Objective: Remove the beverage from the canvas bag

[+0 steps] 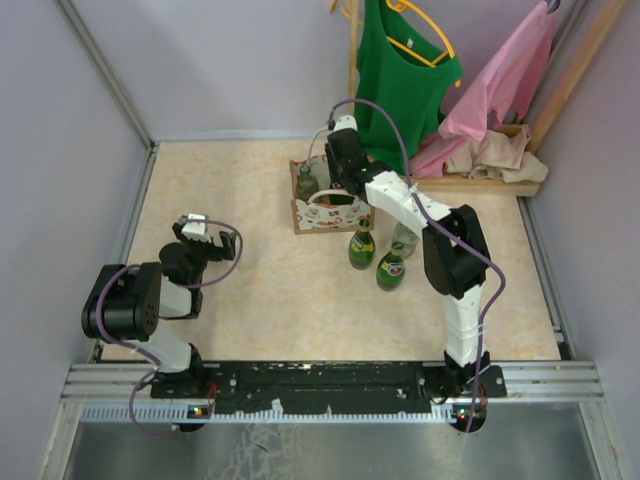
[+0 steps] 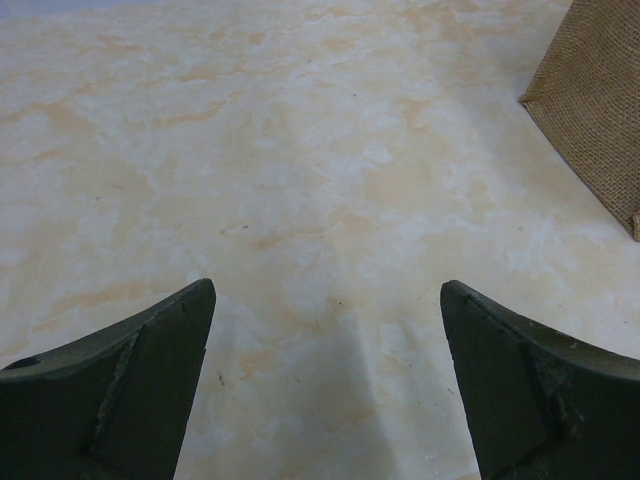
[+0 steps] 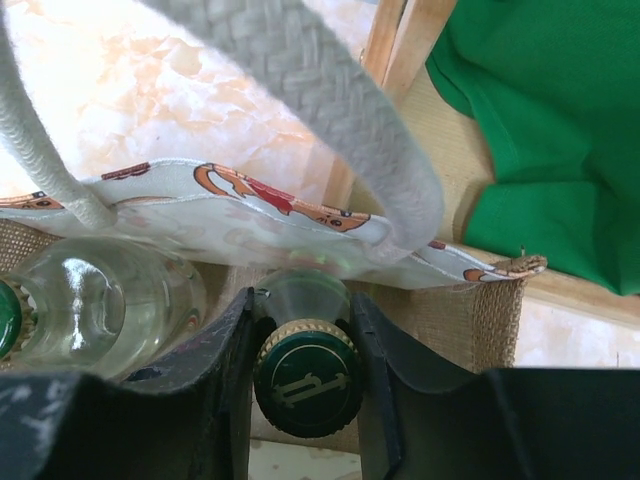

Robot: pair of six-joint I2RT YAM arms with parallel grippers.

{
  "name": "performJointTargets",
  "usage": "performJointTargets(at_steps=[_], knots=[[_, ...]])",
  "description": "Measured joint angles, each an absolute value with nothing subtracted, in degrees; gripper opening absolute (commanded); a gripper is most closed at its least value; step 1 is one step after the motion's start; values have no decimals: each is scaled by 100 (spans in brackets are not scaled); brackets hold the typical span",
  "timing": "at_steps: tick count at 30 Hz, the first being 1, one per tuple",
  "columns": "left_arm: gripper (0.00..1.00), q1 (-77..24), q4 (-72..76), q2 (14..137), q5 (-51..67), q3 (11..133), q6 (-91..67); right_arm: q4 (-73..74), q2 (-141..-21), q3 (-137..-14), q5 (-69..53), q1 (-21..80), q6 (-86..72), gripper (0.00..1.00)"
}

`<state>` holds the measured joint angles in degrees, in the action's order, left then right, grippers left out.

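Observation:
The canvas bag [image 1: 326, 211] stands at the back middle of the table, tan with white handles and a red-patterned white panel. My right gripper [image 1: 336, 168] reaches into its top. In the right wrist view it [image 3: 305, 335] is shut on the neck of a clear beverage bottle with a green cap [image 3: 307, 385], inside the bag under a white handle [image 3: 330, 110]. A second clear bottle [image 3: 100, 300] stands in the bag to its left. My left gripper [image 1: 205, 236] is open and empty over bare table [image 2: 328, 300]; the bag's burlap corner [image 2: 595, 100] shows to its right.
Two green bottles [image 1: 361, 246] [image 1: 391, 268] and a clear one [image 1: 405, 238] stand on the table just in front of the bag. A wooden rack with a green top [image 1: 405, 70] and pink clothes [image 1: 500, 90] stands at the back right. Grey walls enclose the table.

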<state>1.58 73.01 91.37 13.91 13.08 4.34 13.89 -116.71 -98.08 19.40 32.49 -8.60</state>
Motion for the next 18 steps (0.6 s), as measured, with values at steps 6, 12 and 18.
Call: performJointTargets(at_steps=[6,12,18], knots=[[100,158,7301,9137,1391,1308,434,1645,-11671,-9996,1911,3249,-701,0],[100,158,7301,9137,1391,1308,434,1892,-11651,-10462,1929,3301,-443,0],[100,158,7299,9137,1391,1308,434,1848,-11321,-10530,2073,3540,-130,0]])
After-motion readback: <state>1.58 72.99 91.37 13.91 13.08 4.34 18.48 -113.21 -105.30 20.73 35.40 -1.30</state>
